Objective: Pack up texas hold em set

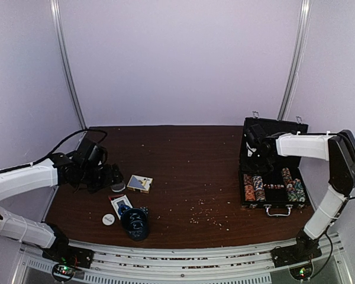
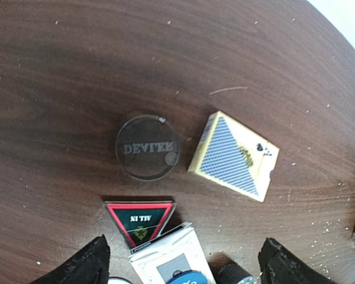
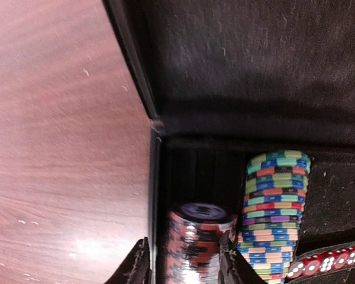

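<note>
The black case [image 1: 245, 160] lies open at the right with chip rolls [image 1: 254, 187] in its slots. My right gripper [image 1: 252, 142] hangs over its left end. In the right wrist view the gripper [image 3: 183, 266] is part shut, its fingers either side of a red-and-black roll [image 3: 198, 242] in the left slot, with a thin gap at the left finger. A multicoloured roll [image 3: 275, 201] lies beside it. My left gripper [image 1: 115, 176] [image 2: 186, 263] is open and empty over a clear dealer button [image 2: 148, 147], a yellow-edged card deck [image 2: 234, 155], an "ALL IN" triangle [image 2: 140, 220] and a white deck [image 2: 171, 260].
A dark round cup with white scribbles [image 1: 135, 223] stands near the front edge, with a white round button [image 1: 108, 219] to its left. A row of red dice [image 3: 328, 259] lies in the case. Crumbs dot the brown table [image 1: 195, 154]. White walls enclose the back and sides.
</note>
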`<state>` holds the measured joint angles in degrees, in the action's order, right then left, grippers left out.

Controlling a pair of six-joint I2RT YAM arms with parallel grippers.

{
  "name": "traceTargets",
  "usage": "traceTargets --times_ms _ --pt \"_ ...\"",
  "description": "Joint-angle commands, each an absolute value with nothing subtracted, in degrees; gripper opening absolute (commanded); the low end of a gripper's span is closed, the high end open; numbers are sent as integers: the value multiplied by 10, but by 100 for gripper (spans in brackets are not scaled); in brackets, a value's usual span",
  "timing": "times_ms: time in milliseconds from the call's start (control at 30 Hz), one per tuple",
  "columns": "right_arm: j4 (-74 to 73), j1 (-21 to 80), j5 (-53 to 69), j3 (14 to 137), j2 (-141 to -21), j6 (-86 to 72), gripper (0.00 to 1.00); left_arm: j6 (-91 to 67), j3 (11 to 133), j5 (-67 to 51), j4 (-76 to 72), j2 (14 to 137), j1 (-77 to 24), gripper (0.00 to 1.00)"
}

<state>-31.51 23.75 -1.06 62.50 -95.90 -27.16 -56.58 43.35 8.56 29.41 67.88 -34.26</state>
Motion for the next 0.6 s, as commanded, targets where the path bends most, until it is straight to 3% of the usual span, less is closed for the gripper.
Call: traceTargets --times_ms 0,300,567 --pt "-291 239 9 588 -950 -264 37 -575 419 63 287 686 -339 90" --pt "-286 240 23 554 -916 -263 36 -588 395 37 274 697 -340 87" --pt "-307 240 35 609 -902 -260 46 -660 296 8 194 637 -339 85"
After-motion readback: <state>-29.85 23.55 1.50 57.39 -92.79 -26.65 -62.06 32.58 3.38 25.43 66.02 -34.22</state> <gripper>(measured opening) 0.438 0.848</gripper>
